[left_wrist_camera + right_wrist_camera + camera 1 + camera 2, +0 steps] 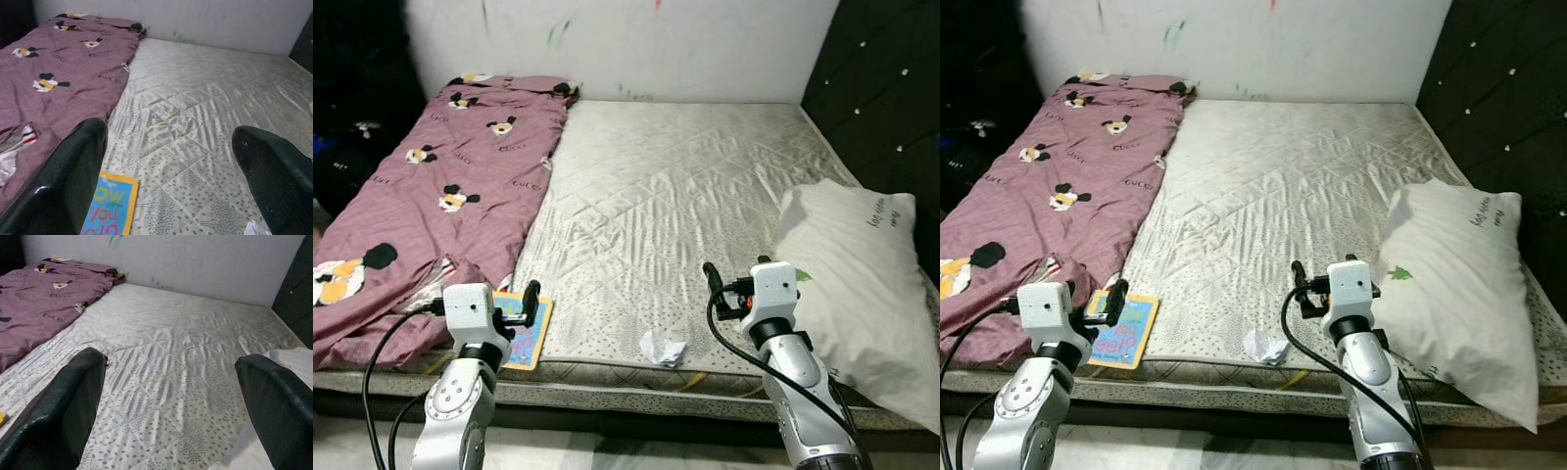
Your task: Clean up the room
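A bare grey quilted mattress (685,186) lies before me. On its left half is a purple blanket (440,186) printed with cartoon mice. A white pillow (862,284) rests at the right edge. A colourful children's book (526,331) lies at the front edge beside the blanket, and a crumpled white paper (663,347) sits on the same edge further right. My left gripper (168,131) hovers open high above the book. My right gripper (171,362) is open too, raised above the mattress between the paper and the pillow. Neither holds anything.
A white wall (636,39) with scribbles runs behind the bed. A dark padded headboard (881,88) stands on the right. Dark clutter (352,137) sits in the shade at the far left. A strip of floor (607,446) shows below the bed's front edge.
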Controlling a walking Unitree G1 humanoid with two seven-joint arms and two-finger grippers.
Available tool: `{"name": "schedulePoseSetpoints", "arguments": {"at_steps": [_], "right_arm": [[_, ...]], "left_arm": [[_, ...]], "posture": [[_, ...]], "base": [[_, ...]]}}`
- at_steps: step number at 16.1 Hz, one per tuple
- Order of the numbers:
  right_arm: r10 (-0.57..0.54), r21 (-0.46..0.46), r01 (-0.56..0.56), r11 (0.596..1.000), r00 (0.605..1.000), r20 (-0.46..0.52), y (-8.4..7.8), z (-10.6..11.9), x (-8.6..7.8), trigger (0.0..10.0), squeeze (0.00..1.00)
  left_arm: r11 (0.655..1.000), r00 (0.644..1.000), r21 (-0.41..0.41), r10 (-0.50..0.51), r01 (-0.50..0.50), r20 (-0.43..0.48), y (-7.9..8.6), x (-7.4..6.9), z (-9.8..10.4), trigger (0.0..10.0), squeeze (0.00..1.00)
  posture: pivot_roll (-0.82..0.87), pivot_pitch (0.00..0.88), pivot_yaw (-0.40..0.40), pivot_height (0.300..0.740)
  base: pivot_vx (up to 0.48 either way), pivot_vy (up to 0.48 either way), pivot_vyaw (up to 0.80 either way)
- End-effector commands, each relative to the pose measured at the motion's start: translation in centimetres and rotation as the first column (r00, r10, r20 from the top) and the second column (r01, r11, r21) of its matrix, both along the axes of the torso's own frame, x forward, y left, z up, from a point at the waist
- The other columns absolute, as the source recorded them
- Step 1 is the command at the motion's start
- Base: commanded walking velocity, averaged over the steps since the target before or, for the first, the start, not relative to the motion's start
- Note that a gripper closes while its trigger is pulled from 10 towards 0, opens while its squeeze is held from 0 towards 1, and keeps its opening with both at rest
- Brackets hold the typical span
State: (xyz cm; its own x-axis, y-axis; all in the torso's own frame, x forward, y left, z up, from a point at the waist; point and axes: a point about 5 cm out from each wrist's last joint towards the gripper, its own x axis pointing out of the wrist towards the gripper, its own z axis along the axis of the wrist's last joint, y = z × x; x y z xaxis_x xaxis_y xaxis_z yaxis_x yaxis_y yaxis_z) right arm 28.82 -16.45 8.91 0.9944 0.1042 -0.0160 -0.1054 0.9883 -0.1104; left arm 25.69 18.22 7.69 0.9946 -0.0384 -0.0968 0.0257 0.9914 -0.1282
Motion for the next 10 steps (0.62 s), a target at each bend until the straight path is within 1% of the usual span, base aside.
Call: {"name": "schedulePoseSetpoints", "arguments": {"at_steps": [1,4,7,8,10], "right_arm": [[-0.001,0.005,0.001,1.0,1.0,0.01,-0.02,0.38,0.11,10.0,0.0],[-0.003,0.004,0.003,1.0,1.0,0.01,-0.05,0.43,0.18,10.0,0.0],[-0.019,0.026,0.019,0.999,1.0,0.001,-0.25,0.35,0.27,10.0,0.0],[-0.019,0.026,0.019,0.999,1.0,0.003,-0.21,0.36,0.31,10.0,0.0],[-0.018,0.025,0.018,1.0,1.0,0.003,-0.19,0.36,0.33,10.0,0.0]], "left_arm": [[1.0,1.0,0.004,-0.004,0.004,0.009,0.08,0.02,0.35,10.0,0.0],[1.0,1.0,-0.002,-0.009,0.009,0.009,0.04,0.07,0.37,10.0,0.0],[1.0,1.0,-0.004,-0.015,0.015,0.008,0.03,0.09,0.35,10.0,0.0],[1.0,1.0,-0.003,-0.018,0.018,0.008,0.06,0.14,0.37,10.0,0.0],[1.0,1.0,-0.001,-0.021,0.021,0.008,0.06,0.18,0.39,10.0,0.0]], "posture": [[0.03,0.011,0.004,0.74],[0.03,0.016,0.001,0.74],[0.03,0.017,0.0,0.74],[0.03,0.017,0.004,0.74],[0.03,0.017,0.005,0.74]], "base": [[0.24,0.0,0.0],[0.268,0.0,0.0],[0.315,0.0,0.0],[0.322,0.0,-0.48],[0.324,0.0,0.0]]}}
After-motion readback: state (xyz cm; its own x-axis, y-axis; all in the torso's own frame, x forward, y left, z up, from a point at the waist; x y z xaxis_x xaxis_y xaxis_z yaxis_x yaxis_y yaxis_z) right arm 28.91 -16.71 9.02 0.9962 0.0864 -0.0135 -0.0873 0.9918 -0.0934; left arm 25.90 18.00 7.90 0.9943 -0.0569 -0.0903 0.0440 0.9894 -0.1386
